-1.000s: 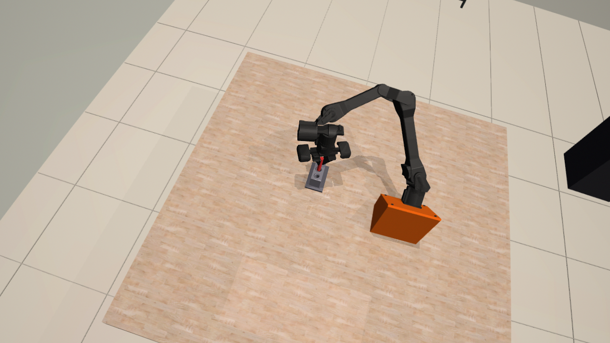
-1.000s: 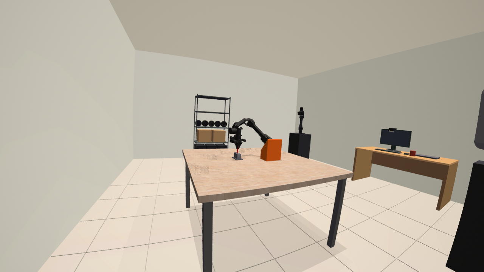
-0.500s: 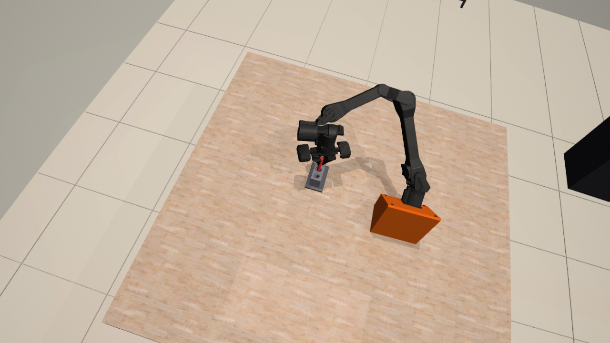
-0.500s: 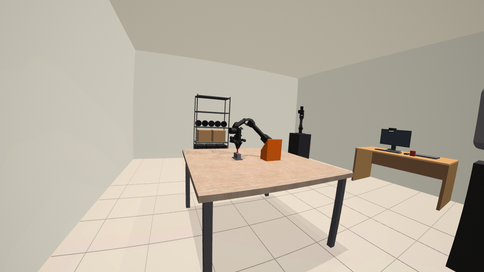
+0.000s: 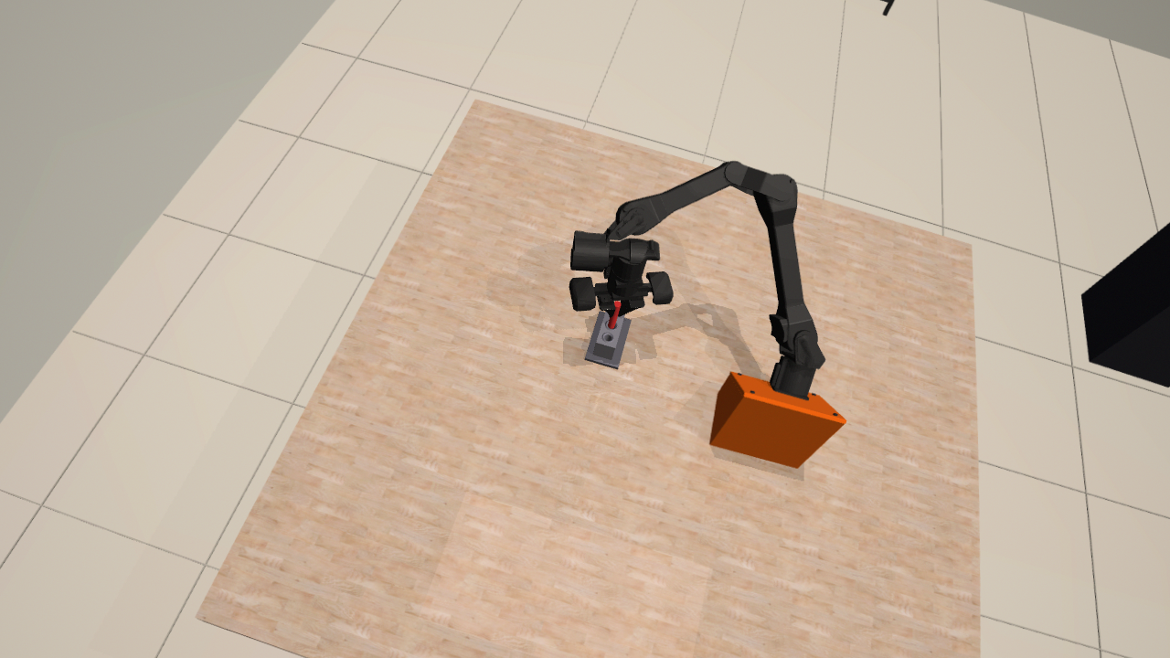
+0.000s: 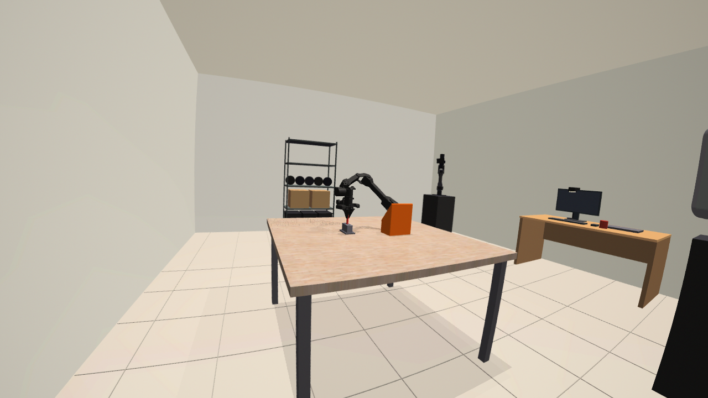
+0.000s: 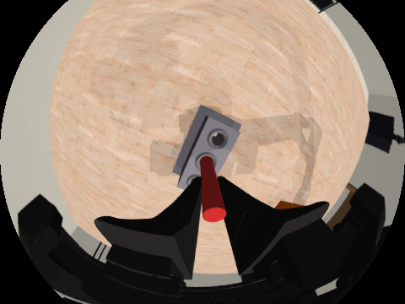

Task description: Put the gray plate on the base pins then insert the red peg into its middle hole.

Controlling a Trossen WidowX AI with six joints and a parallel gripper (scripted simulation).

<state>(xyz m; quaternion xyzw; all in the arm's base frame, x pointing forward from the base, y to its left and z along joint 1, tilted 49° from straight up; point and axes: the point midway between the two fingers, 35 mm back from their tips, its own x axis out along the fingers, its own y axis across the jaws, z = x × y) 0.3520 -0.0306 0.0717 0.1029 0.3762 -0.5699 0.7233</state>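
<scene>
The gray plate (image 5: 607, 344) (image 7: 223, 154) lies flat on the gray base (image 5: 590, 353) (image 7: 191, 141), which stands on the table. The wrist view shows three round holes in a row; the pins themselves are not clear. My gripper (image 5: 619, 309) (image 6: 348, 218) (image 7: 208, 181) is shut on the red peg (image 5: 613, 316) (image 6: 347, 221) (image 7: 213, 198) and points down over the plate. The peg's lower end is at the middle hole. How deep it is in the hole I cannot tell. The nearest hole in the wrist view is partly hidden by a finger.
The arm's orange pedestal (image 5: 769, 429) (image 6: 401, 220) stands on the wooden table (image 5: 491, 458) (image 6: 396, 257), to the right of the base. Away from the table are a shelf rack (image 6: 311, 164), a black stand (image 6: 437, 213) and a desk (image 6: 594, 236) with a monitor.
</scene>
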